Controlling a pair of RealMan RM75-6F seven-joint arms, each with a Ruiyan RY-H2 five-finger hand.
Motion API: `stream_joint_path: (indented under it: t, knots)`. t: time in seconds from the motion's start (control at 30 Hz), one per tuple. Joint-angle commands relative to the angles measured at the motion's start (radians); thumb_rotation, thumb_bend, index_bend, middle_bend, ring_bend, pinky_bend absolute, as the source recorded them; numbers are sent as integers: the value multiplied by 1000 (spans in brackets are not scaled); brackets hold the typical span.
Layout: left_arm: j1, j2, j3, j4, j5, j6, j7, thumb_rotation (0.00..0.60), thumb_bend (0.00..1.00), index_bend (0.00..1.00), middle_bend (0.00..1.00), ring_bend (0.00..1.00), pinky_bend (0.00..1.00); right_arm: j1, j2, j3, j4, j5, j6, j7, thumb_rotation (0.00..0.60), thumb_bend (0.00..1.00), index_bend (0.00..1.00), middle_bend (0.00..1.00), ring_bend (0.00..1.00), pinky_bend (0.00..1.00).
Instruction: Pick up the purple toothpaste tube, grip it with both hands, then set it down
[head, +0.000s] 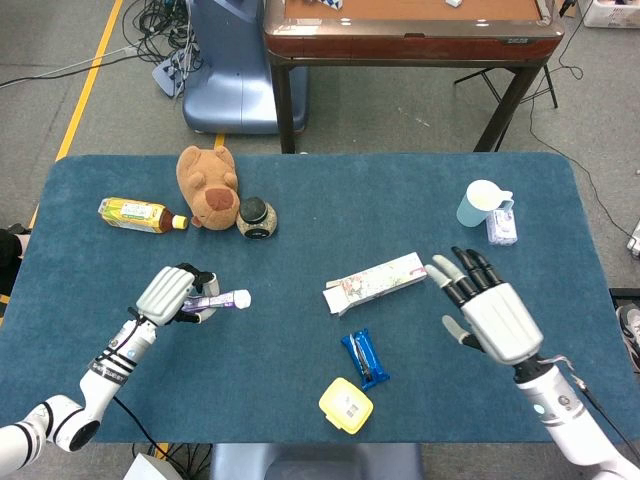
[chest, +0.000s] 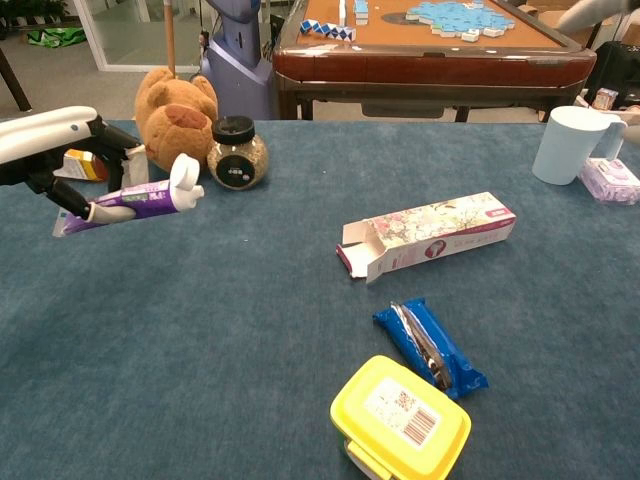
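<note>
Purple and soft-walled, the purple toothpaste tube with a white cap (head: 218, 299) is off the blue felt-covered table (head: 300, 190), held at the near left in the left hand (head: 170, 293). In the chest view the fingers are curled around the tube's middle, cap pointing right and tilted slightly up. That grip leaves the capped end bare, which I judge is meant for the other hand to take. The laminate should dent under pressure, so a light squeeze suits it.

Far left lies a clear plastic tea bottle with a yellow label (head: 138, 214) on its side, with a plush brown bear (head: 207, 184) to its right and a squat glass jar with a black lid (head: 257, 217) just beside the bear.

At mid-table rests a long floral cardboard toothpaste box (head: 375, 282), its left flap open, presumably the tube's carton. Nearer are a glossy blue snack wrapper (head: 364, 358) and a yellow rigid plastic box with a barcode sticker (head: 346, 405).

The right hand (head: 480, 312) hovers over the table right of the carton, fingers spread wide and straight, holding nothing, well apart from the tube. The two-handed grip is not yet made.

Far right stand a pale blue mug (head: 480, 203) and a small wrapped tissue packet (head: 502, 227), touching.
</note>
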Motion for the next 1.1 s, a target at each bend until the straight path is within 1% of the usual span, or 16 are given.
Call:
stream_joint_path:
  t: [0.03,0.27,0.43,0.73,0.93,1.1]
  knots:
    - [-17,12,-7,-23,2,-13,-8,600,403,549,653,536,348,56,-61,4,0,-21,-63,-42,600,414,222,137,4,81]
    - [-49,24,-13,-65,-4,-47,-5,600,404,549,653,544,348,144,-171,17,32,-16,-151,-101,599,436,258,112,0,20]
    - [-67,23,-20,-82,-25,-76,2,600,403,549,653,544,348,203,-249,29,70,-17,-189,-125,554,442,264,100,0,0]
    - [-90,10,-28,-94,-59,-111,19,600,403,548,652,544,348,291,-383,41,164,-35,-213,-133,544,443,264,97,0,0]
    - [-97,11,-34,-103,-72,-118,22,600,403,547,652,544,348,329,-435,45,205,-28,-228,-139,546,443,263,92,0,0]
    - [-102,13,-40,-115,-82,-119,20,600,403,547,652,544,348,363,-498,48,262,-24,-235,-160,545,443,263,82,0,0]
